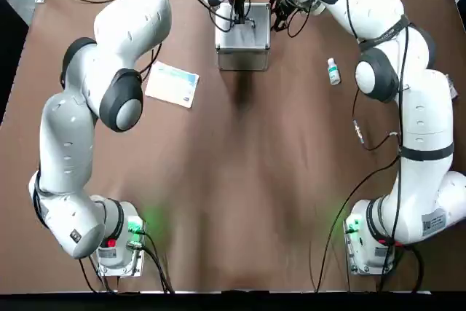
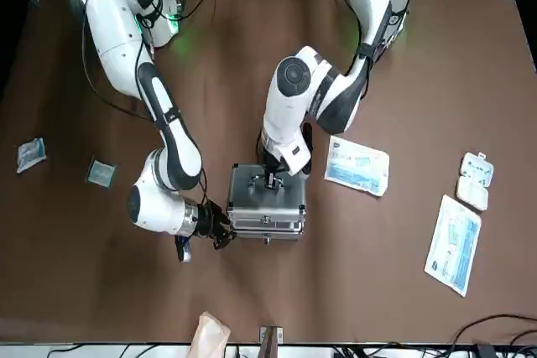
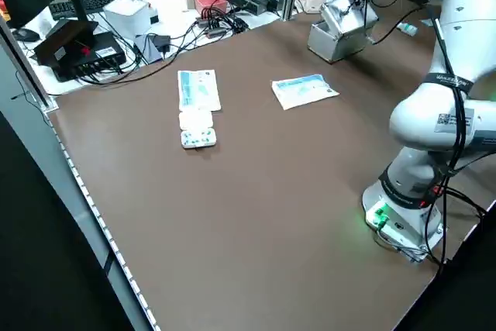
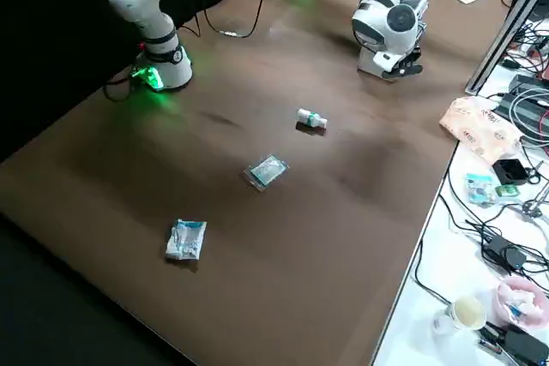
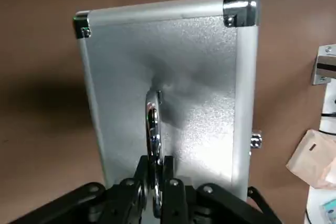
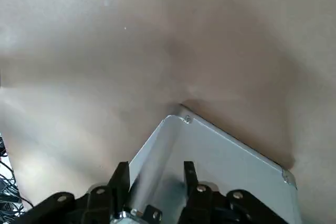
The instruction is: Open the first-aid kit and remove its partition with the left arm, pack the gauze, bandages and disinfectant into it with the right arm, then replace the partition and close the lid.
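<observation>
Clamped on the wire handle (image 5: pixel 152 124), your left gripper (image 5: pixel 154 182) sits atop the lid (image 5: pixel 199 77) of the kit (image 2: pixel 267 201), which stands partly open near the table's middle. Your right gripper (image 6: pixel 153 182) has its jaws parted around the kit's corner, seemingly bracing it. You're at the opening step; the front latch is already released and you're lifting the lid. The disinfectant (image 1: pixel 333 71) lies near the right arm.

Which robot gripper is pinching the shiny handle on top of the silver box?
The left gripper: it is shut on the wire handle atop the first-aid kit. The right gripper only sits against the kit's side.
</observation>
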Robot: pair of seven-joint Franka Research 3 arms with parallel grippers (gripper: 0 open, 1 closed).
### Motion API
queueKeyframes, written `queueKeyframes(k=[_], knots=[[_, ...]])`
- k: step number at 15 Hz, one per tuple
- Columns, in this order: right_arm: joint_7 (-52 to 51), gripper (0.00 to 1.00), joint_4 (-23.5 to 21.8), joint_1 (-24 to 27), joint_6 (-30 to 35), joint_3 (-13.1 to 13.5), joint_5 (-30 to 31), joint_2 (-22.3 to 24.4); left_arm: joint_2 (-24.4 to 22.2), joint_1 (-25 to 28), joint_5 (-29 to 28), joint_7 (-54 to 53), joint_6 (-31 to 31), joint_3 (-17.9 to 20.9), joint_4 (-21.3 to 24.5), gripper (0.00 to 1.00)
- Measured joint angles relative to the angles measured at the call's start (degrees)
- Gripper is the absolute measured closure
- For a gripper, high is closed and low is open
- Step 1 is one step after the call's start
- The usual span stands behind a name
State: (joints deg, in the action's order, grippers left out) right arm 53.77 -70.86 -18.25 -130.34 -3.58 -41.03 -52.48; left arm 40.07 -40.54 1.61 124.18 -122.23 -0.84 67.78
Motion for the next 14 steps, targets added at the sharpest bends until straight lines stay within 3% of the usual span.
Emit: queueKeyframes(k=[14], knots=[[0.04,0.53,0.01,0.00,0.31,0.03,0.00,0.00,-1.93,-0.18,-0.01,-0.20,7.56,-1.97,-0.28,0.87]])
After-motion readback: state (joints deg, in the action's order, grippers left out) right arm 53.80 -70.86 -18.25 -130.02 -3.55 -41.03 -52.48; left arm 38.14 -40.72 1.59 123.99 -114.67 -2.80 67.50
